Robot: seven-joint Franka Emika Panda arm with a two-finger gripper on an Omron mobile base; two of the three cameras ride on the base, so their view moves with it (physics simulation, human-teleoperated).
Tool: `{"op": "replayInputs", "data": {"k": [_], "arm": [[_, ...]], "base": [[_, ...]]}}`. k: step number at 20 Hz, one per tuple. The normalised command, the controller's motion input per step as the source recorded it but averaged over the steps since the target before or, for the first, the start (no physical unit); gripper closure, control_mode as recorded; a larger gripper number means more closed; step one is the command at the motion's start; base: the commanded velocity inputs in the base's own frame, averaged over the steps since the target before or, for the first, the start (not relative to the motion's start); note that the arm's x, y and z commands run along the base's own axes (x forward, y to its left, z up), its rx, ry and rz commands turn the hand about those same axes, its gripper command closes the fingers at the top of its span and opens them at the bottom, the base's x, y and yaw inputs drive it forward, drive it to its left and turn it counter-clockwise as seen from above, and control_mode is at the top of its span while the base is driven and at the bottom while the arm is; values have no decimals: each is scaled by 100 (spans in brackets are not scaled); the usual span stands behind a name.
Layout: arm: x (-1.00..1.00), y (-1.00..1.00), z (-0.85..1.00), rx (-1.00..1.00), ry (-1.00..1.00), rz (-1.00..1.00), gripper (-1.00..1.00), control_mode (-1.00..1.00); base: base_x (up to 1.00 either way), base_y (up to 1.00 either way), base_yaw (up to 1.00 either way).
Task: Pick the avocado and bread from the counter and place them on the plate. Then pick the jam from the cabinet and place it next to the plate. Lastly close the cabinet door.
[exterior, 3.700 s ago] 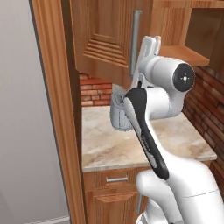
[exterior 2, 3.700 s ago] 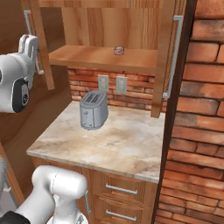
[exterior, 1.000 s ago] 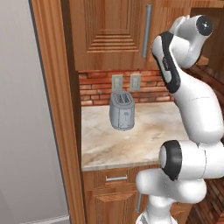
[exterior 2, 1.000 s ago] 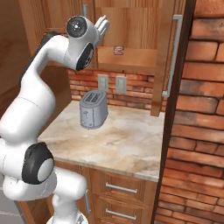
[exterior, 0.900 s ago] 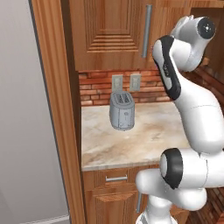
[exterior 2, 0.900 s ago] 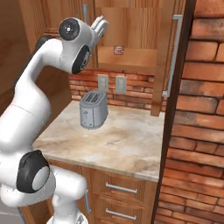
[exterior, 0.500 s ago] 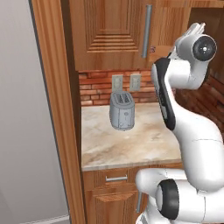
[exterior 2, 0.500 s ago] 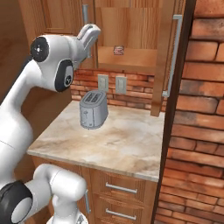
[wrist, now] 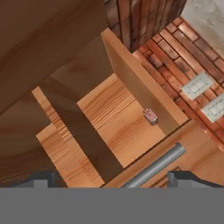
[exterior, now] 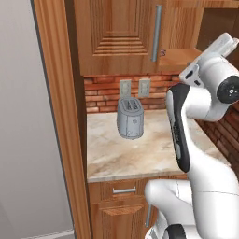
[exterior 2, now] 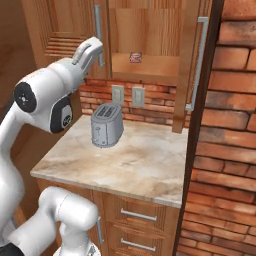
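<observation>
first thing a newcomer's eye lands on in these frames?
Probably the big white robot arm, raised in front of the wooden wall cabinets. Next, the grey metal toaster standing on the beige mottled stone counter below the two wall sockets, and the small reddish jar alone on the open cabinet's shelf.

left base: behind-left of arm, faces forward and down at counter | right base: behind-right, same counter, toaster and wall outlets shared | hand: close, rolled, looks into open cabinet at shelf, also seen from right base
</observation>
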Motion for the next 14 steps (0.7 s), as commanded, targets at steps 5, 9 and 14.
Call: {"op": "replayInputs", "data": {"k": [5, 9, 14], "arm": [[-91, -9, 1, 0, -23, 0, -100, -100], [-86, -23, 13, 0, -1, 0, -100, -100], [-64, -11, 16, 0, 10, 0, -100, -100]], "base": [[0, 0, 0], [0, 0, 0], [0, 0, 0]]}}
